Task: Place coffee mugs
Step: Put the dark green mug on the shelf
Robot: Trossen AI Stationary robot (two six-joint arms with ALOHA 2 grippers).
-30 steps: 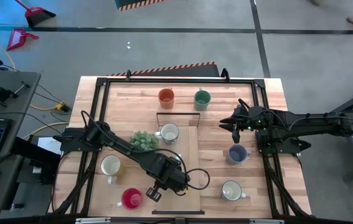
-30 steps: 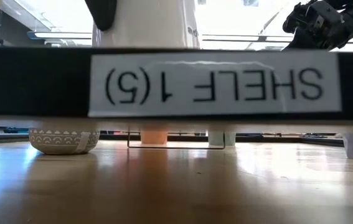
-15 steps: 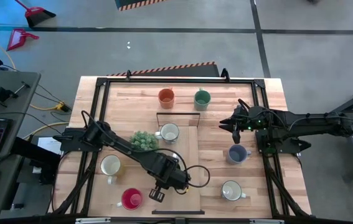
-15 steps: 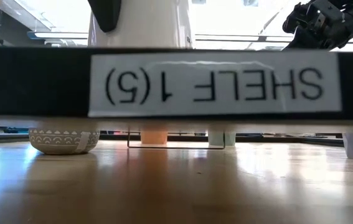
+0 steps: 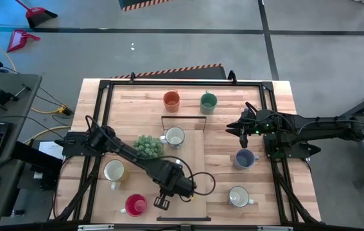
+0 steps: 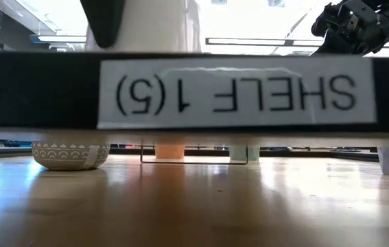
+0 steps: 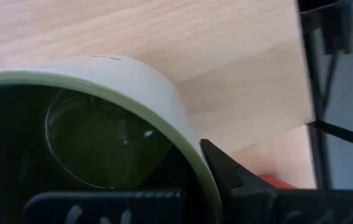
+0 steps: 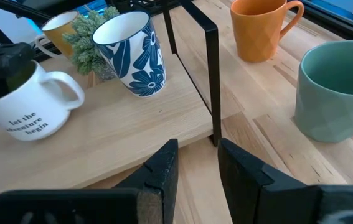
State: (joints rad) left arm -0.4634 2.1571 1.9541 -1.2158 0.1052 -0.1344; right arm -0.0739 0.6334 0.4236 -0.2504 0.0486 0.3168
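My left gripper (image 5: pixel 167 192) is over the near middle of the raised wooden board, shut on a cream-white mug with black lettering (image 8: pixel 30 112). The arm hides that mug in the high view. My right gripper (image 5: pixel 239 126) hovers open and empty right of the board, high above the table (image 6: pixel 345 24). The orange mug (image 5: pixel 171 99) and teal mug (image 5: pixel 208 101) stand at the far side. The patterned mug (image 5: pixel 174 136) stands on the board. The blue-grey (image 5: pixel 244 158), cream (image 5: pixel 238 196), olive (image 5: pixel 113 171) and red (image 5: pixel 135 205) mugs stand on their bases. My left gripper holds the lettered mug by its rim (image 7: pixel 182 134), with one finger (image 7: pixel 223 165) outside the wall and the other inside the cup. The fingers come from above. The mug is upright (image 6: pixel 149 27); whether its base rests on the board I cannot tell.
A spiky green potted plant (image 5: pixel 147 145) sits left of the patterned mug. A thin black wire frame (image 8: pixel 210 68) stands at the board's far edge. The shelf's black front edge with a label (image 6: pixel 235 92) fills the low view. Bare wood lies between the board and the blue-grey mug.
My left gripper and the lettered mug have shifted a little toward the table's left, as the low view shows. The mug has stayed upright in the same hold.
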